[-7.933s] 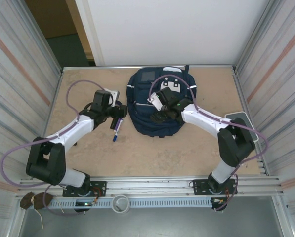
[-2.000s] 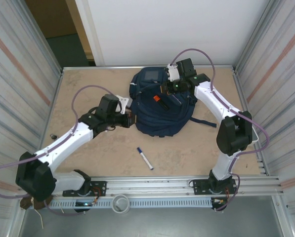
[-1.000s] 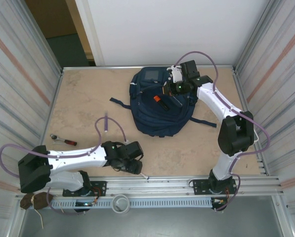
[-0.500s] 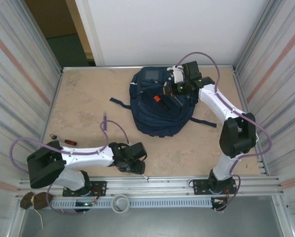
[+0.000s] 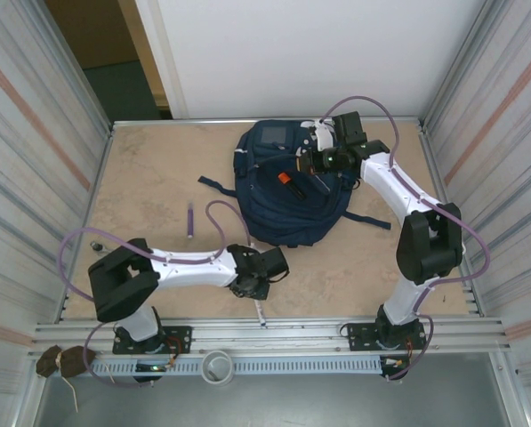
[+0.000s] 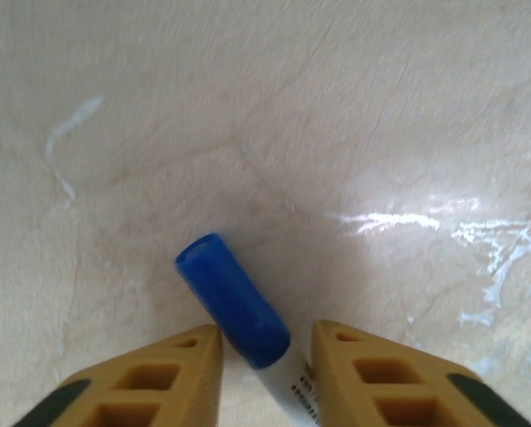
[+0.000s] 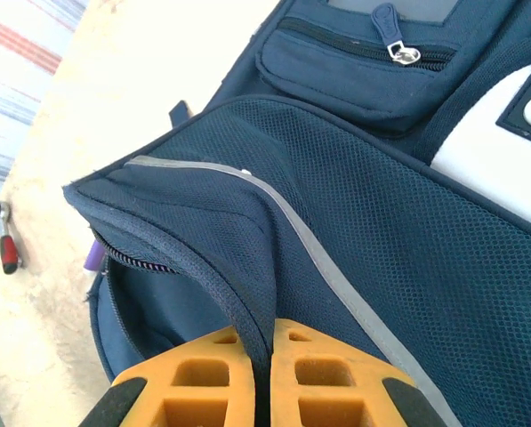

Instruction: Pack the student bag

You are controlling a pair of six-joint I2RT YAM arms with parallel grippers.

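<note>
Table (image 5: 158,178) had the backpack (image 5: 287,209) at its far middle, top opening lifted. Right gripper (image 7: 263,342) was pinched tight on the edge of that opening, stopped by the fabric. An orange-tipped item (image 5: 287,181) lay inside the open bag. A red-handled tool (image 7: 7,249) sat well off to the bag's left. Left gripper (image 6: 265,342) was low near the front edge, fingers narrow either side of the blue-capped marker (image 6: 231,298) – couldn't tell if they gripped it. Versus half a second earlier – left arm had swung right and its fingers had closed in; right grip unchanged.

No text can be read anywhere: the only lettering, tiny dark print on the white barrel of the blue-capped marker (image 6: 247,318) at lower centre, is too small to make out.
</note>
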